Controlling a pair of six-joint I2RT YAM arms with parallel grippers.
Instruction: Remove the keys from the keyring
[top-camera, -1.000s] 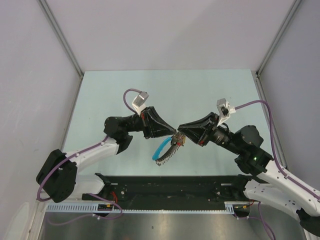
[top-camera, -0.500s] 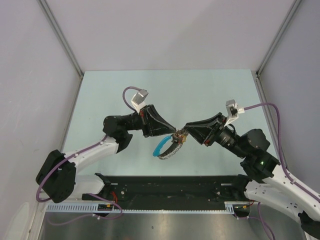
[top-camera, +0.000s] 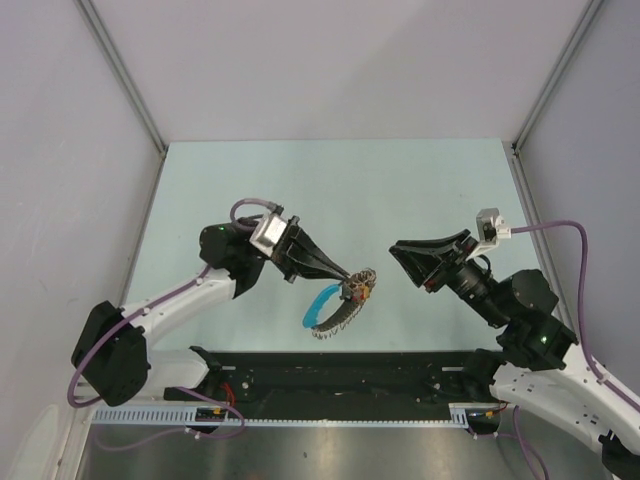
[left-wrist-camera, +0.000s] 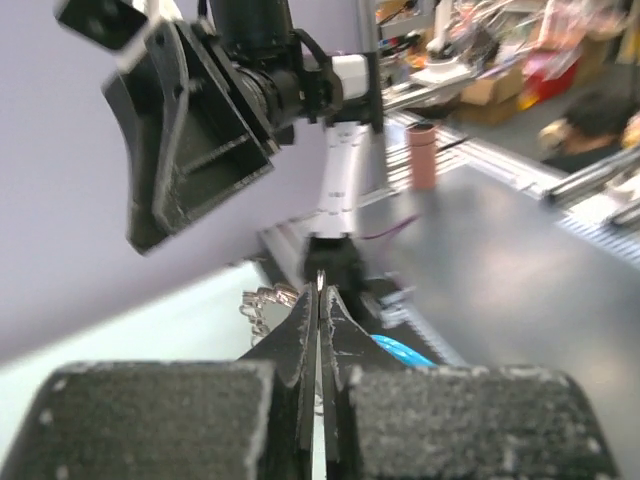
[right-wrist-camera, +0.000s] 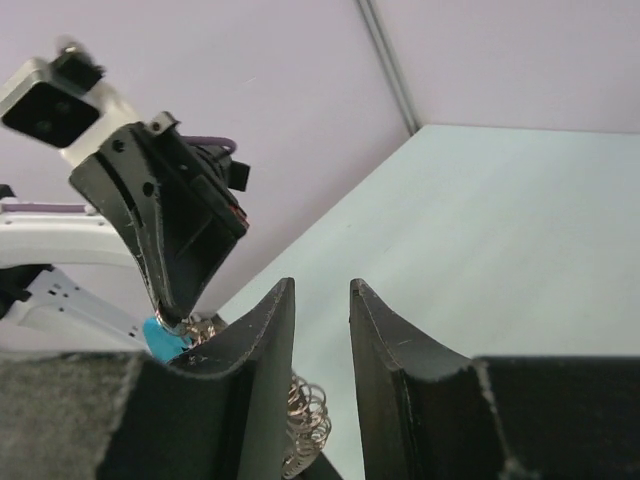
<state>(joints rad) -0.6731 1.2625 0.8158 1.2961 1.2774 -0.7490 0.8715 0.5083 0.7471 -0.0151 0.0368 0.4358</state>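
Right fingers (top-camera: 418, 256) backed away, slightly spread; left fingers (top-camera: 322, 267) pinch the keys (top-camera: 358, 284) at their tips.

No text, label, brand, number or sign can be read in any of the views. The background clutter (left-wrist-camera: 500, 60) behind the counter in the left wrist view, boxes and packaging among it, is too blurred for any lettering on it to be made out.
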